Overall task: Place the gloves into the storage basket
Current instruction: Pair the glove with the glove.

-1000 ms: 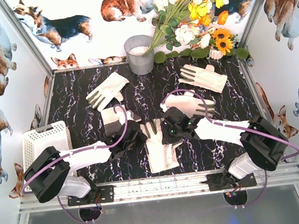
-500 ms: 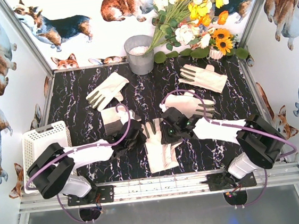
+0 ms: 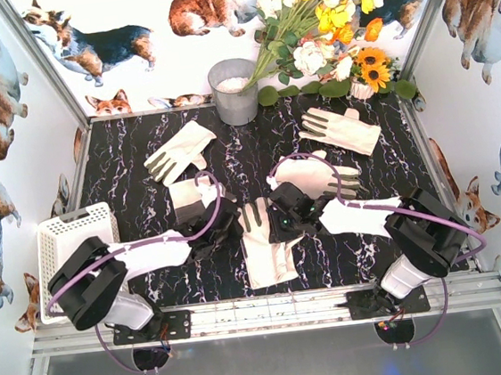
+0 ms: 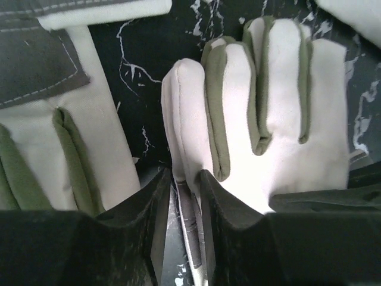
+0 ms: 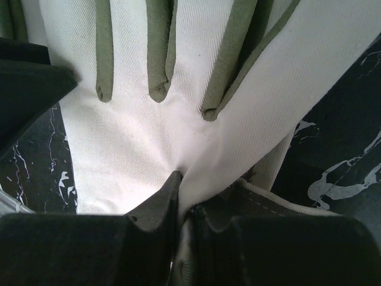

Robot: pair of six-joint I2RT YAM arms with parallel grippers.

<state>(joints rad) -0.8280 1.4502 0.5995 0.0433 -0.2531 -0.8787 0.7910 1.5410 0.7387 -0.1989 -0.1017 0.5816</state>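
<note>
I had the right gripper [image 5: 182, 180] pinched shut on a fold of the middle glove [image 3: 271, 259], which lay flat by the tabletop's near edge. The left gripper [image 4: 184, 179] stood narrowly parted around that glove's side edge. The storage basket [image 3: 74, 228] sat at the tabletop's left edge.

Near left: we find the storage basket [image 3: 74, 231] at the table [image 3: 257, 164] edge.
Centre: the middle glove [image 3: 265, 244] lies between our left gripper [image 4: 184, 179] and right gripper [image 5: 184, 185].
Back: the bucket [image 3: 234, 91] stands behind and right of the far-left glove [image 3: 179, 150].

top: overhead, whole table [image 3: 126, 200] | wrists: close-up, sharing centre glove [image 3: 266, 248]
</note>
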